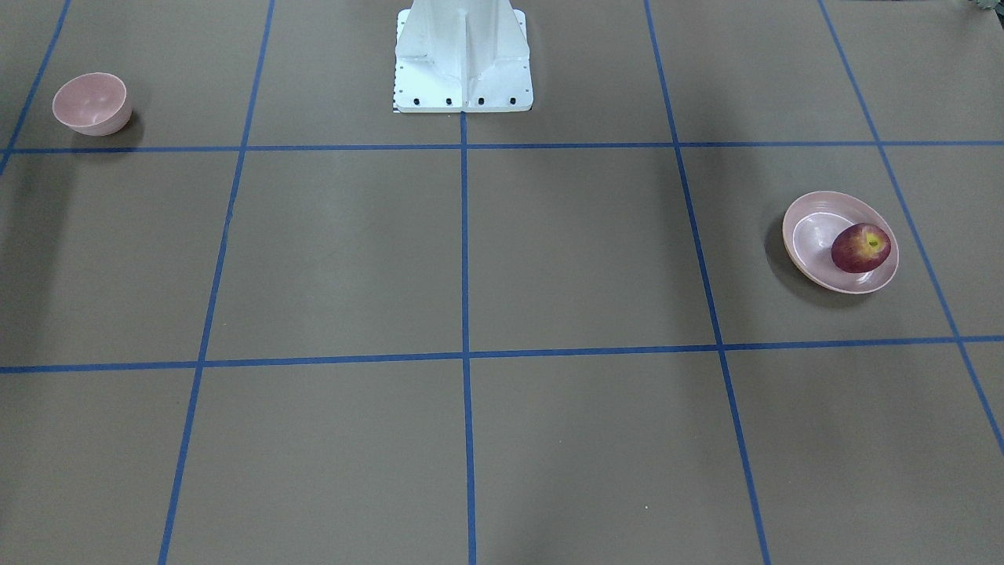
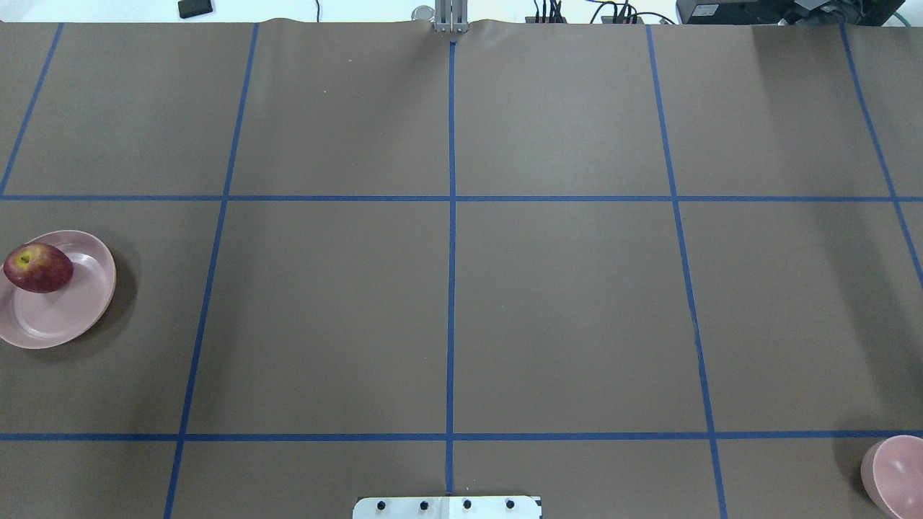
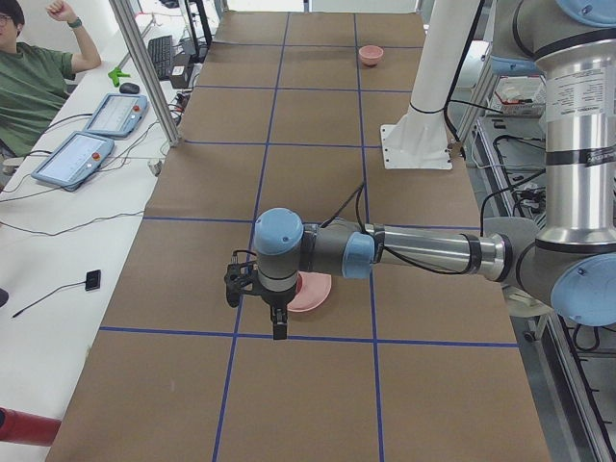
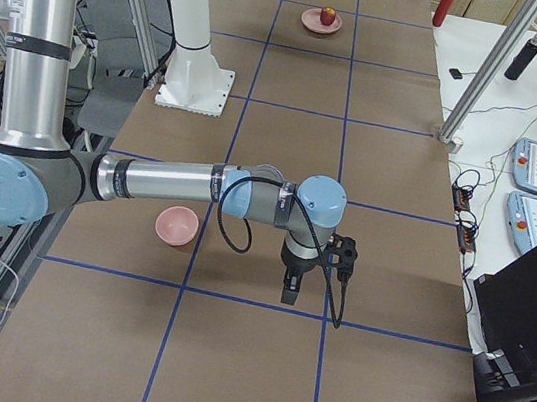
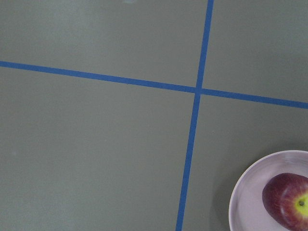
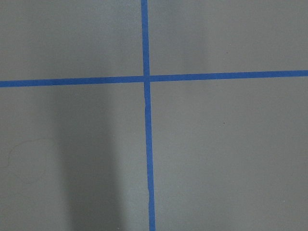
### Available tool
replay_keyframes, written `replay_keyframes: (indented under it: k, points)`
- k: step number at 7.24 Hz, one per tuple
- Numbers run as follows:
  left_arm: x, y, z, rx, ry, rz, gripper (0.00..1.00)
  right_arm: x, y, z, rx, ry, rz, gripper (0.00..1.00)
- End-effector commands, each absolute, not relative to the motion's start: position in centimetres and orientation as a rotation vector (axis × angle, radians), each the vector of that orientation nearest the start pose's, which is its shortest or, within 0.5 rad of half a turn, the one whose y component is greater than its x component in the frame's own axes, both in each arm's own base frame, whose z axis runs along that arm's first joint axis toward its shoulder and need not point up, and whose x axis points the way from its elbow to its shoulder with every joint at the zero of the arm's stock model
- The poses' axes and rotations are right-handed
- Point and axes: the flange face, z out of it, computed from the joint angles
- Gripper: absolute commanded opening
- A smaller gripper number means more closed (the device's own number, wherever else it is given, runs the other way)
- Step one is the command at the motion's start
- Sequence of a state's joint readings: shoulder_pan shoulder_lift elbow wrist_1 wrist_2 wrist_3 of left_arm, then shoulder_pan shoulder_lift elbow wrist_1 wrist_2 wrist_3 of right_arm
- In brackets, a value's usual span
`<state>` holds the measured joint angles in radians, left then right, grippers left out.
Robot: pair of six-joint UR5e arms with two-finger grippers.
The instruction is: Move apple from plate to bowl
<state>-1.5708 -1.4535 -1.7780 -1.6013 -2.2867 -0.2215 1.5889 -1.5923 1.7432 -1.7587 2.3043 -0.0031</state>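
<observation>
On the bench (image 1: 471, 259), the bowl (image 1: 91, 103) sits at the upper left of the front-facing view, well apart from the plate (image 1: 809, 235) at mid right, where the apple (image 1: 860, 248) lies. Side-on, the left tool (image 3: 279, 329) hangs near the plate, the right tool (image 4: 288, 293) near the bowl; whether either is spread or pressed together I cannot tell.

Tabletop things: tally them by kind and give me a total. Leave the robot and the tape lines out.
apple: 1
plate: 1
bowl: 1
Total: 3
</observation>
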Motion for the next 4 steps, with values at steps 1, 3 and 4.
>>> replay_keyframes:
  k: [1,3,4]
  points:
    - [-6.3,-44.7,59.8,0.039,0.781,-0.166,0.99,7.4,-48.0,59.9,-0.02,-0.744,0.03,1.0]
    - [-5.9,-44.4,60.0,0.028,0.814,-0.164,0.99,7.3,-47.5,62.1,-0.023,-0.738,0.018,1.0]
    - [-5.9,-44.7,59.1,0.048,0.816,-0.154,0.99,7.2,-47.0,62.4,0.0,-0.742,0.013,1.0]
